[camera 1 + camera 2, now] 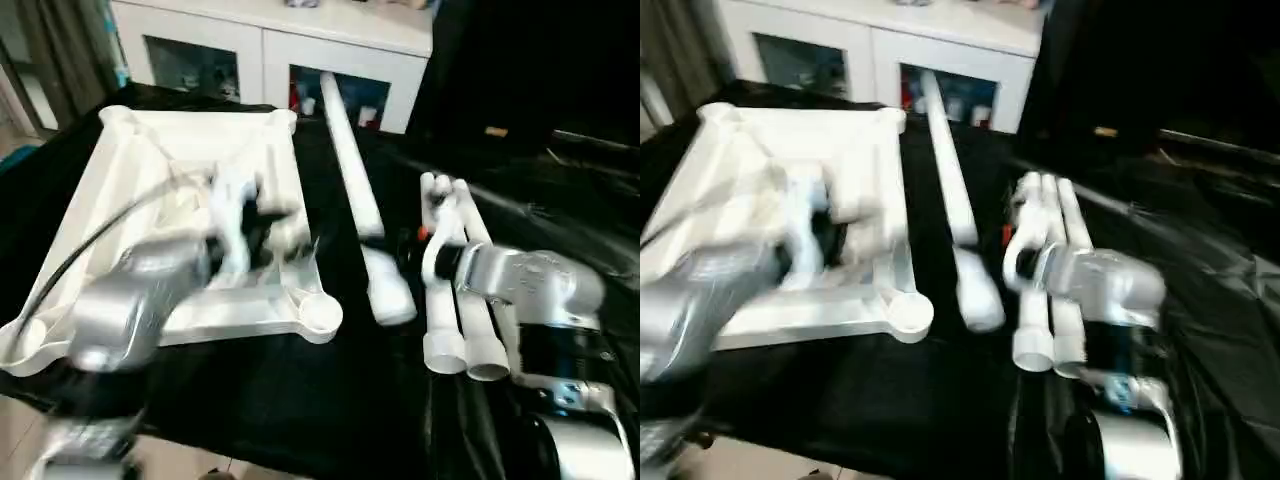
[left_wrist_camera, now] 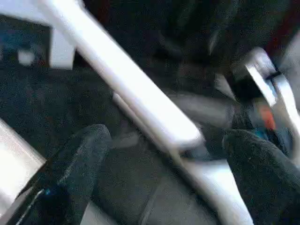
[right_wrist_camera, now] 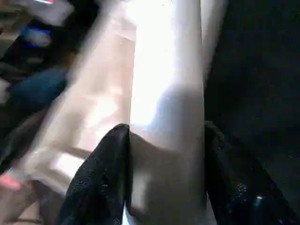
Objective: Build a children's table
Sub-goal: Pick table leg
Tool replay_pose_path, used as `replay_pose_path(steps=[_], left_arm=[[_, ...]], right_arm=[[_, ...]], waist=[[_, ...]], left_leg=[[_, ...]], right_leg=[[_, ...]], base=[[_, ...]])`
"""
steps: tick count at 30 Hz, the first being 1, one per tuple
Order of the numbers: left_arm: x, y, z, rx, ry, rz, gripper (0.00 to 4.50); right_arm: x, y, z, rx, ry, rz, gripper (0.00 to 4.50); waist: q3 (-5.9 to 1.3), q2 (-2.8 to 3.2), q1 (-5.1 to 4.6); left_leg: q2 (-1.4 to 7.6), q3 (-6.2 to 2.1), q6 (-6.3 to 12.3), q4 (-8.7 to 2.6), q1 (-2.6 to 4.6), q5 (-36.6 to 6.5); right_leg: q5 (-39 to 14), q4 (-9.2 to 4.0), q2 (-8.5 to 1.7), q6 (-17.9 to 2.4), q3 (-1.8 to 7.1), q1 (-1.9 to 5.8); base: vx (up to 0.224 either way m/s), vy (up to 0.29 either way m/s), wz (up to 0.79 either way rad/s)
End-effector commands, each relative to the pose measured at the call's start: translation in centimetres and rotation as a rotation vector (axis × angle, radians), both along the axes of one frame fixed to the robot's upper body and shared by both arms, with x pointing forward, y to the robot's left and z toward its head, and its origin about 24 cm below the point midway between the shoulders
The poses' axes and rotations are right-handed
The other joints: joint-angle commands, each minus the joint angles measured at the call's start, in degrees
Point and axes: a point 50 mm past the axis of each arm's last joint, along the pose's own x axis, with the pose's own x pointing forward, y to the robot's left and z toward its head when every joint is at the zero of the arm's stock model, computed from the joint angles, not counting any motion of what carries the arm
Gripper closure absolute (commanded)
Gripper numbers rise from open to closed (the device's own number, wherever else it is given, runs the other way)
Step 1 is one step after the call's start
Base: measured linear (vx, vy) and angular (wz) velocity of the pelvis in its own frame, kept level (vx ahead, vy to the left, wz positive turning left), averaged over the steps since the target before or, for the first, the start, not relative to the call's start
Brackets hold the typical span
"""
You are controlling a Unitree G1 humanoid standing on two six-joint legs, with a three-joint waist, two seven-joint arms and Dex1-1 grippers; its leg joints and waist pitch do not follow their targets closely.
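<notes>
My right gripper (image 3: 164, 183) clamps a table leg (image 3: 168, 93) between its fingers; my left gripper (image 2: 164, 168) gapes wide, the same leg (image 2: 126, 89) beyond its fingertips.

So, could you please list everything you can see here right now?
table top: one, white, upside down with ribs showing, left on the cloth.
middle leg: one, white, just right of the table top.
right legs: three, white, side by side further right.
cloth: one, black, under all the parts.
cabinet: one, white with glass doors, behind the cloth.
left gripper: black fingers, open, facing the middle leg.
right gripper: black fingers, closed on either side of the middle leg.
</notes>
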Motion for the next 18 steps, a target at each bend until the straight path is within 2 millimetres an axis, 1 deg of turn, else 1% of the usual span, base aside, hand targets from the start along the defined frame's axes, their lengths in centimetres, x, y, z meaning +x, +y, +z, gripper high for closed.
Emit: replay_pose_path(steps=[1,2,3,4,5,6,7,8,9,10,11,12,15,18], left_arm=[[0.5,0.2,0.0,-0.07,0.065,0.045,0.0],[0.8,-0.1,0.2,-0.108,0.084,0.056,0.0],[1.2,-0.4,0.4,-0.146,0.104,0.068,0.0],[1.2,-0.4,0.4,-0.146,0.104,0.068,0.0],[1.5,-1.6,1.5,-0.248,0.125,0.038,0.0],[1.6,-2.3,2.1,-0.303,0.136,0.011,0.0],[1.6,-2.8,2.5,-0.338,0.15,-0.011,0.0],[1.5,-3.3,2.8,-0.356,0.157,-0.029,0.0],[1.4,-3.4,2.8,-0.359,0.16,-0.035,0.0],[1.3,-3.9,2.8,-0.367,0.169,-0.053,0.0],[1.2,-4.3,2.9,-0.376,0.174,-0.064,0.0],[1.0,-4.7,2.9,-0.387,0.181,-0.077,0.0],[0.8,-5.0,3.0,-0.393,0.183,-0.093,0.0],[0.4,-5.3,3.2,-0.405,0.19,-0.11,0.0]], right_arm=[[-0.7,-0.7,0.7,0.043,-0.052,0.037,2.64],[-1.1,-0.8,0.9,0.058,-0.073,0.057,2.64],[-1.7,-1.0,1.2,0.076,-0.097,0.084,2.64],[-1.7,-1.0,1.2,0.076,-0.097,0.084,2.64],[-2.7,-1.6,2.0,0.107,-0.151,0.131,2.64],[-3.1,-1.8,2.3,0.125,-0.176,0.15,2.64],[-3.3,-2.0,2.5,0.129,-0.19,0.161,2.64],[-3.5,-2.0,2.6,0.13,-0.203,0.172,2.64],[-3.6,-2.0,2.7,0.132,-0.209,0.178,2.64],[-3.8,-1.9,3.0,0.137,-0.226,0.199,2.64],[-4.0,-1.8,3.1,0.143,-0.238,0.212,2.64],[-4.2,-1.7,3.2,0.145,-0.246,0.226,2.64],[-4.4,-1.6,3.1,0.139,-0.245,0.233,2.64],[-4.8,-1.4,2.8,0.11,-0.243,0.247,2.64]], waist=[[-4.26,0.95,0.25],[-4.32,1.01,0.37],[-4.32,0.87,0.38],[-4.26,0.76,0.43],[-4.23,0.32,0.36],[-4.3,0.53,0.7],[-4.22,0.36,0.75],[-4.25,0.35,0.79],[-4.18,0.47,0.8],[-4.03,0.34,0.71],[-4.05,0.41,0.69],[-4.05,0.3,0.61],[-4.07,0.22,0.45],[-4.07,0.36,0.48]], left_leg=[[-1.84,2.27,-0.77,-4.44,-0.59,-4.8],[-1.8,2.19,-0.74,-4.42,-0.52,-4.8],[-1.86,2.2,-0.56,-4.43,-0.64,-4.8],[-1.87,2.22,-0.33,-4.38,-0.63,-4.8],[-1.84,2.19,-0.22,-4.49,-0.8,-5.0],[-1.82,2.24,-0.14,-4.31,-0.53,-5.4],[-1.75,2.18,0.17,-4.33,-0.68,-5.3],[-1.76,2.14,0.07,-4.29,-0.74,-5.3],[-1.79,2.13,0.16,-4.27,-0.74,-5.8],[-1.79,2.13,0.43,-4.33,-0.84,-6.1],[-1.85,2.11,0.49,-4.31,-0.98,-6.0],[-1.89,2.14,0.63,-4.28,-1.07,-5.8],[-1.86,2.08,0.83,-4.31,-1.08,-5.4],[-1.78,2.01,0.6,-4.35,-1.01,-5.7]], right_leg=[[-4.7,-3.48,-0.6,-12.6,0.69,4.58],[-5.4,-3.48,-0.73,-12.5,0.66,4.57],[-6.7,-3.68,-0.71,-12.0,0.65,4.65],[-7.8,-3.87,-0.76,-11.6,0.7,4.59],[-8.7,-3.96,-0.78,-11.3,0.62,4.65],[-9.7,-4.12,-0.77,-11.0,0.66,4.6],[-10.0,-4.18,-0.89,-11.2,0.64,4.58],[-10.4,-4.06,-0.94,-11.2,0.62,4.53],[-11.2,-4.27,-0.86,-11.0,0.56,4.44],[-12.2,-4.45,-0.82,-10.6,0.52,4.39],[-13.1,-4.49,-0.86,-10.2,0.5,4.48],[-13.4,-4.62,-0.83,-10.0,0.51,4.46],[-14.6,-4.8,-0.78,-9.2,0.43,4.31],[-15.1,-4.87,-0.77,-8.9,0.39,4.22]], base=[[0.0,0.0,0.0],[0.0,0.0,0.0],[0.0,0.0,0.0],[0.0,0.0,0.0],[0.0,0.0,0.0],[0.0,0.0,0.0],[0.0,0.0,0.0],[0.0,0.0,0.0],[0.0,0.0,0.0],[0.0,0.0,0.0],[0.0,0.0,0.0],[0.0,0.0,0.0],[0.0,0.0,0.0],[0.0,0.0,0.0]])
